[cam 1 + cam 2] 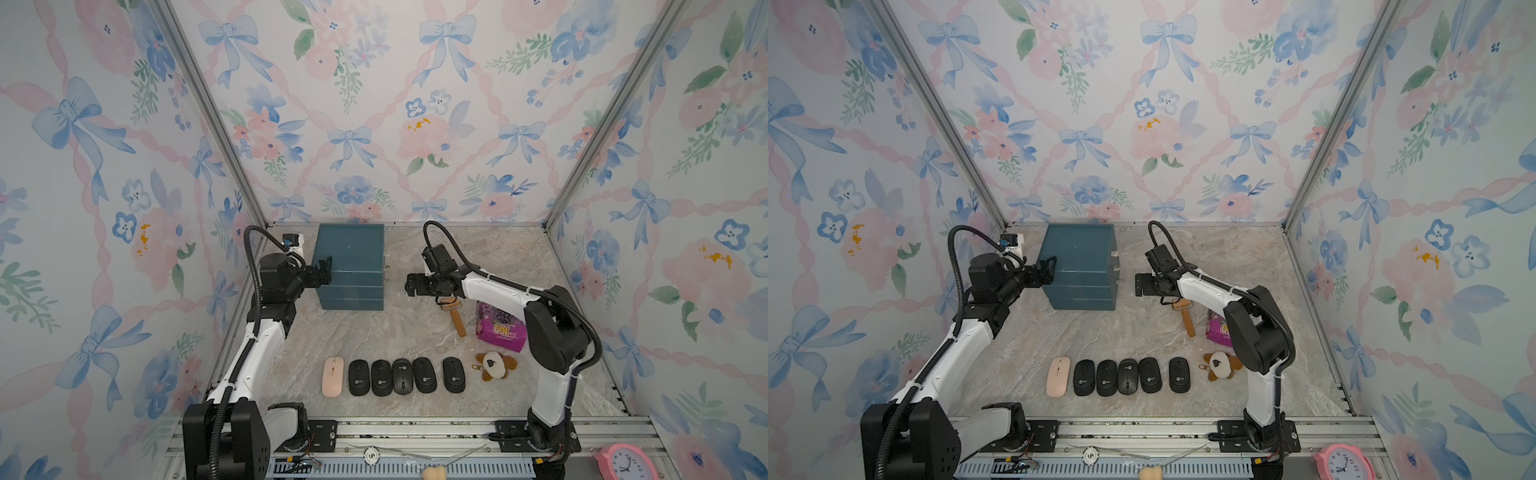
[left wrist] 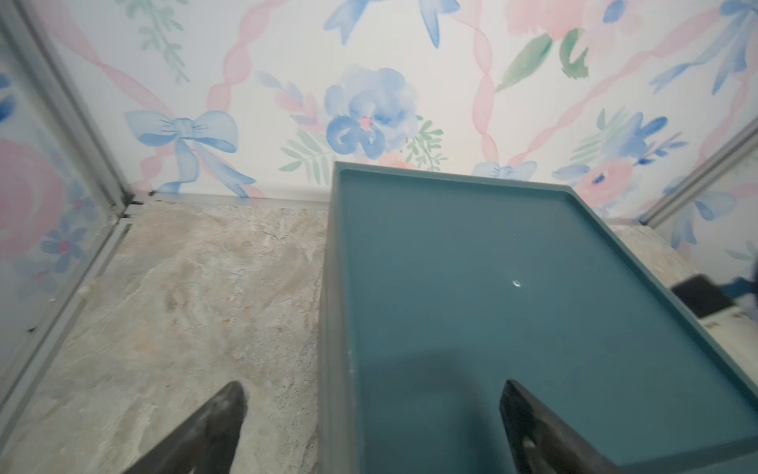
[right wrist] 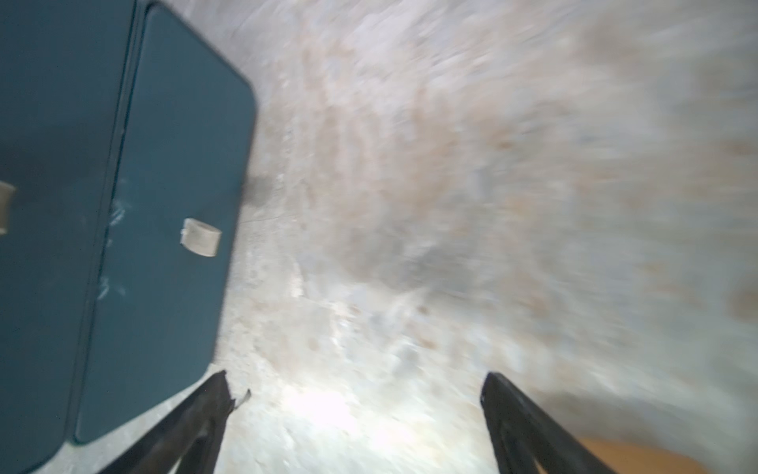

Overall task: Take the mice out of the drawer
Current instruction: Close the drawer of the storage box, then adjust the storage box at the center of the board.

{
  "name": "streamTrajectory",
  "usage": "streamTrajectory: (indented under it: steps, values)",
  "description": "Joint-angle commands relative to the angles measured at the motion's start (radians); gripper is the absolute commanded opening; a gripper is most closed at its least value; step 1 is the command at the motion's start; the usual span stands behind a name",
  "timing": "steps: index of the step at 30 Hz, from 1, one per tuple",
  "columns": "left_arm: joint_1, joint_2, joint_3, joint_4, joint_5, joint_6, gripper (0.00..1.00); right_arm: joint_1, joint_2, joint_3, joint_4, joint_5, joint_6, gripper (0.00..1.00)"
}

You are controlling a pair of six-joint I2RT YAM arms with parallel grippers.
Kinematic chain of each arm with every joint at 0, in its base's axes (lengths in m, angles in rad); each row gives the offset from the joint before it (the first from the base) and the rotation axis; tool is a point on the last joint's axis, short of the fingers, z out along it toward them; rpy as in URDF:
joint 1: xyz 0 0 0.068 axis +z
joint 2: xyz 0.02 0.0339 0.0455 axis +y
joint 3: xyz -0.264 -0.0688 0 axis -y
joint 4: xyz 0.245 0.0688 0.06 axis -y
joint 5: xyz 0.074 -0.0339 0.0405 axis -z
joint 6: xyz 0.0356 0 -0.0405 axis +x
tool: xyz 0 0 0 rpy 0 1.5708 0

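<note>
Enclosure: three walls papered with pink ribbons, blue bows and flowers, joined by aluminium corner posts. The floor is a beige, marble-patterned table, and an aluminium rail runs along its front edge, carrying both arm bases. A pink clock lies past the rail at the front right corner.

The mice lie out on the table in a side-by-side row near the front edge, between the two arm bases. The pink mouse is at the left end and five black ones run to its right. They are well apart from the teal drawer unit, which stands at the back, left of centre. In the right wrist view its drawer fronts look flush, each with a pale handle.

The left gripper is at the unit's upper left edge. Its fingers are spread, one over the table and one over the unit's top, and that edge is between them.

The right gripper hangs just right of the unit's handle side, released, jaws wide and empty. That wrist view is blurred.

To the right of the mice we note a plush keychain, a purple packet and a wooden brush, all lying on the table.
</note>
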Motion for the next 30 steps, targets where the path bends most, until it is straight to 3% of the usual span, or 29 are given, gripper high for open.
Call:
streamTrajectory:
  steps: [1, 8, 15, 20, 28, 30]
  values:
    - [0.004, -0.007, -0.179, 0.088, -0.285, -0.009, 0.98, -0.09, -0.185, -0.128, -0.024, 0.194, -0.067, 0.96]
    - [-0.012, 0.068, -0.358, 0.323, -0.379, -0.029, 0.98, -0.263, -0.499, -0.434, 0.015, 0.373, -0.196, 0.96]
    - [-0.028, 0.194, -0.449, 0.635, -0.457, -0.061, 0.98, -0.4, -0.653, -0.745, 0.338, 0.367, -0.334, 0.96]
    - [-0.033, 0.249, -0.467, 0.803, -0.399, 0.023, 0.98, -0.478, -0.584, -0.802, 0.513, 0.332, -0.343, 0.96]
    - [-0.103, 0.45, -0.483, 1.051, -0.364, 0.147, 0.98, -0.502, -0.363, -0.788, 0.904, 0.278, -0.392, 0.96]
    - [-0.102, 0.424, -0.467, 0.975, -0.376, 0.129, 0.98, -0.504, -0.306, -0.77, 0.93, 0.224, -0.409, 0.96]
